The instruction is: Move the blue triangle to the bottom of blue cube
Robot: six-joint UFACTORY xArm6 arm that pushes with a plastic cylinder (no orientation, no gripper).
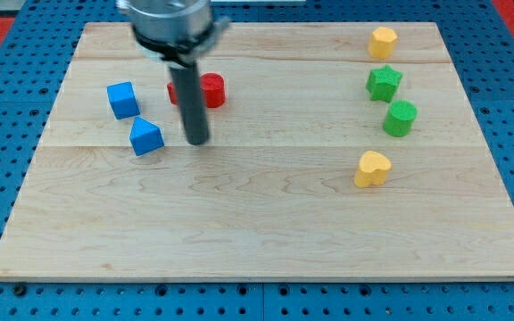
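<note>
**On the board's left half: blue triangle sits just under the blue cube**

At the view's left, on the pale wooden board, stands the blue cube. Just below it and slightly toward the view's right lies the blue triangle, close to the cube but with a narrow strip of wood showing between them.

Right of the triangle, my tip moves low over the board at about the triangle's height, near it but not touching; a clear gap separates the two. The rod has no jaws, carries nothing and presses against no block.

Behind the rod, toward the view's top, a red block lies partly hidden by the shaft. Its visible part looks like a rounded cylinder; whether it is one piece or two I cannot tell.

Well apart, at the view's right, four blocks form a loose column: a yellow block at the top, a green star-like block beneath it, a green cylinder-like block next, and a yellow heart-like block lowest.
</note>
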